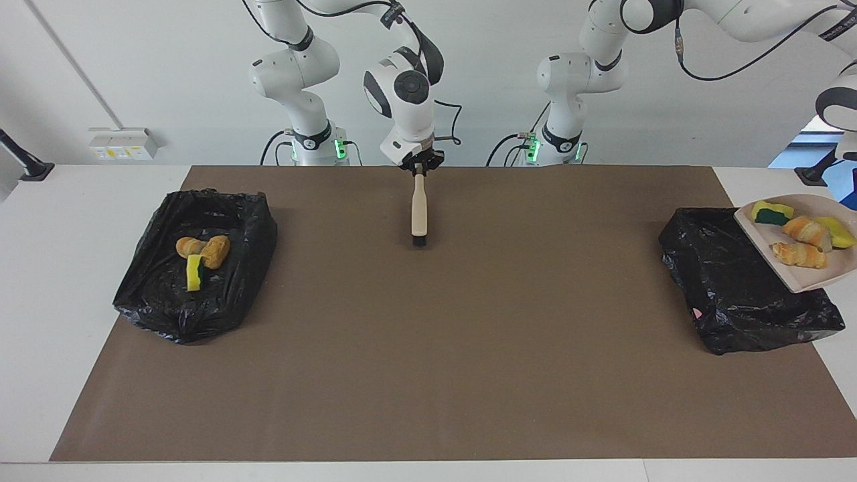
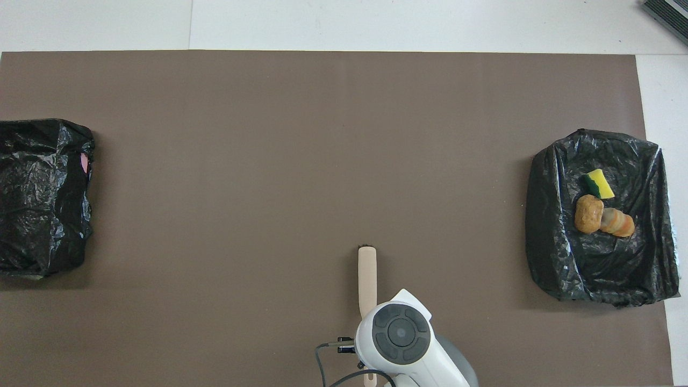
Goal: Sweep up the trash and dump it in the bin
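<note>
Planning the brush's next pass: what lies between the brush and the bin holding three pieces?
Nothing: between the brush and that bin, both views show only bare brown mat.

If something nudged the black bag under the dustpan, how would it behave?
The black bag is crinkled film lining a stiff bin, so it would probably slide whole, not crumple. It looks empty, likely light. The dustpan above looks rigid.

A brown mat [image 1: 428, 348] covers the white table [image 1: 80, 268]; a white socket box [image 1: 120, 142] sits on the wall.
</note>
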Controlling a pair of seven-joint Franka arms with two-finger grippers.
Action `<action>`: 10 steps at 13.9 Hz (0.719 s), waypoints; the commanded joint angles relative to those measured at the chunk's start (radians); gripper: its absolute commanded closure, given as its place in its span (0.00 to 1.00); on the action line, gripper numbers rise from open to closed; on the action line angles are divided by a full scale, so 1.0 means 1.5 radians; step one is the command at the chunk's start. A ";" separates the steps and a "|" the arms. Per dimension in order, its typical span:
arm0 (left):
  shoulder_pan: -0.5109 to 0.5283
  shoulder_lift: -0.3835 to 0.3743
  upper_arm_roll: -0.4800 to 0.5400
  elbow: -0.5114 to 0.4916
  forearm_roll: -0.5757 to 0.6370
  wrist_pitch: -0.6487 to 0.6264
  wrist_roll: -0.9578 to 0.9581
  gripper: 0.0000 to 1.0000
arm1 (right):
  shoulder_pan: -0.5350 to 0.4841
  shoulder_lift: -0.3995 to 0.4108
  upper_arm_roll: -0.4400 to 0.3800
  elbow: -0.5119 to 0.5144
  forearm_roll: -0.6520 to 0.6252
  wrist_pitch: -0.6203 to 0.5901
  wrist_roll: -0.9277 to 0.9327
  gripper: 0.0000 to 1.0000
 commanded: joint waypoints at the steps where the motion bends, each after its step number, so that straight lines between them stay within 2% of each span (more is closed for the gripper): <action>1: -0.006 0.010 -0.001 0.008 0.053 0.018 -0.025 1.00 | 0.007 0.007 -0.002 -0.010 0.000 0.025 0.020 1.00; 4: -0.007 0.021 -0.027 0.009 0.112 0.023 -0.070 1.00 | 0.009 0.025 -0.002 -0.009 0.000 0.042 0.036 1.00; 5: -0.007 0.020 -0.029 0.008 0.136 0.015 -0.089 1.00 | 0.009 0.027 -0.002 -0.008 0.000 0.041 0.036 0.93; 8: -0.018 0.014 -0.038 0.001 0.186 -0.002 -0.124 1.00 | 0.010 0.031 -0.002 0.003 0.000 0.034 0.029 0.17; 9: -0.018 0.014 -0.040 0.003 0.213 -0.003 -0.137 1.00 | 0.009 0.030 -0.002 0.010 -0.001 0.033 0.027 0.00; 10: -0.018 0.013 -0.047 0.003 0.234 -0.004 -0.145 1.00 | 0.009 0.028 -0.002 0.020 -0.001 0.030 0.022 0.00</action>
